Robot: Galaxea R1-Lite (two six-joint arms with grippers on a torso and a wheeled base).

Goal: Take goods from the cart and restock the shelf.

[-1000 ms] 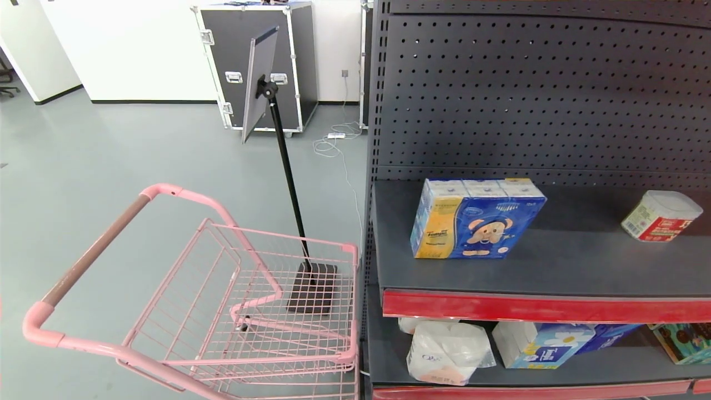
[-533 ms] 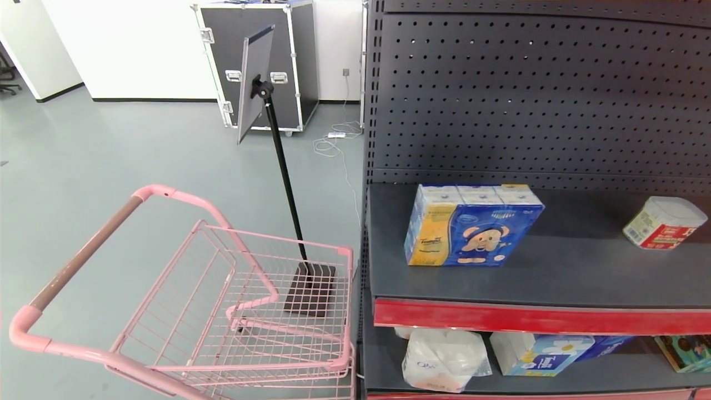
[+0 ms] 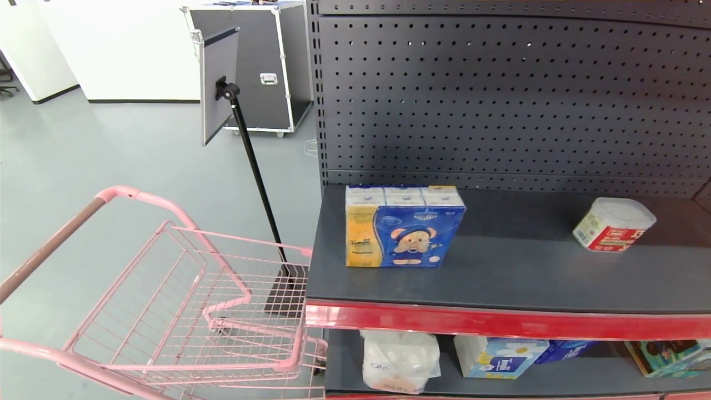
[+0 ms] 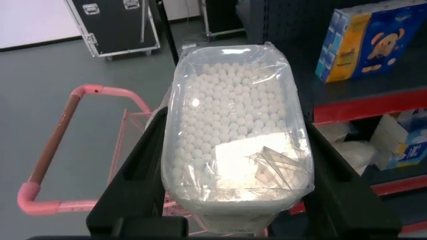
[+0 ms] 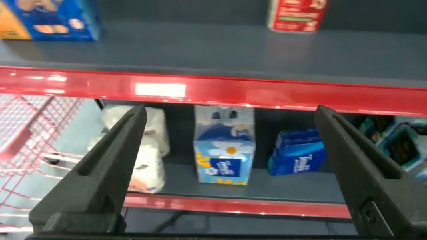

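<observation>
The left gripper (image 4: 237, 143) is clamped on a clear-wrapped pack of small white balls (image 4: 233, 100), one dark finger down each long side. The pack hangs in the air near the pink cart (image 3: 239, 240) and short of the shelf (image 3: 500, 278). The right gripper (image 5: 227, 113) is spread wide with nothing in it, facing the lower level, where a flowered tissue box (image 5: 225, 143) sits just beside some white rolls (image 5: 143, 157). To my eye the pack will be very light, and its film wrap looks slick and loose. I'd guess a hard squeeze would buckle the thin sides, so the broad long sides, low where the tub seems firmer, are the place to hold it. Up on the shelf a blue tissue bundle (image 3: 404, 226) stands well apart from a tilted white tub (image 3: 614, 224), with bare board between them. The pack's bottom end is hidden by the gripper, so I can't see how deep it sits. I can't tell what the balls are, its label is only a pale glare, and the near end of the cart is cut off.
</observation>
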